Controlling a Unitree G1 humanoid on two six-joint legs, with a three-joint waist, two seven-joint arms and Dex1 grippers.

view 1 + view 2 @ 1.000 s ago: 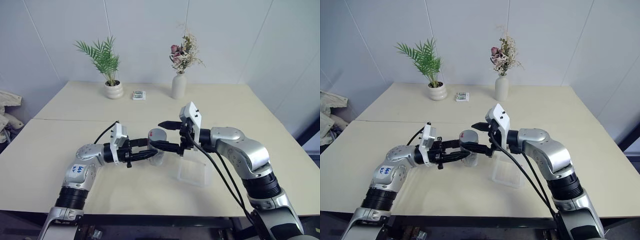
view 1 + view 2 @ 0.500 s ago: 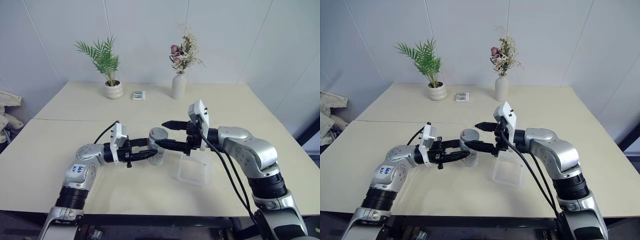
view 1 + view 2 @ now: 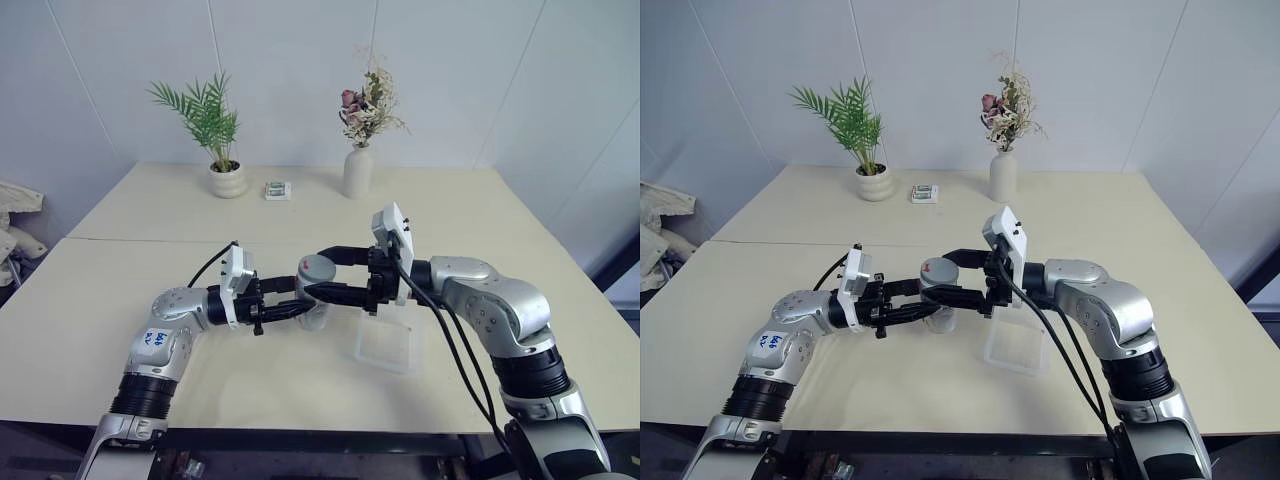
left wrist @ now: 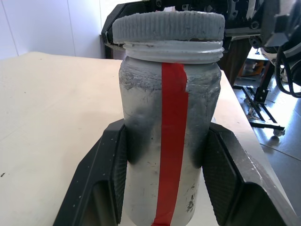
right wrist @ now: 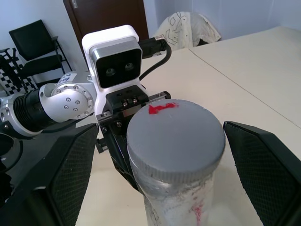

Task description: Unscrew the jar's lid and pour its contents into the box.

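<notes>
Clearly, one table (image 3: 90,300) carries one clear box (image 3: 385,347), just right of the one jar (image 4: 167,155). No readable writing: only a red stripe. Left gripper (image 3: 302,298) clamps the jar; right gripper (image 3: 322,274) spreads wide around one lid (image 5: 175,137).

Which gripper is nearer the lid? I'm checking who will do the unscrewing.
Right. The right gripper is open with a finger on either side of the lid, not touching; the left gripper clamps the jar below.
</notes>
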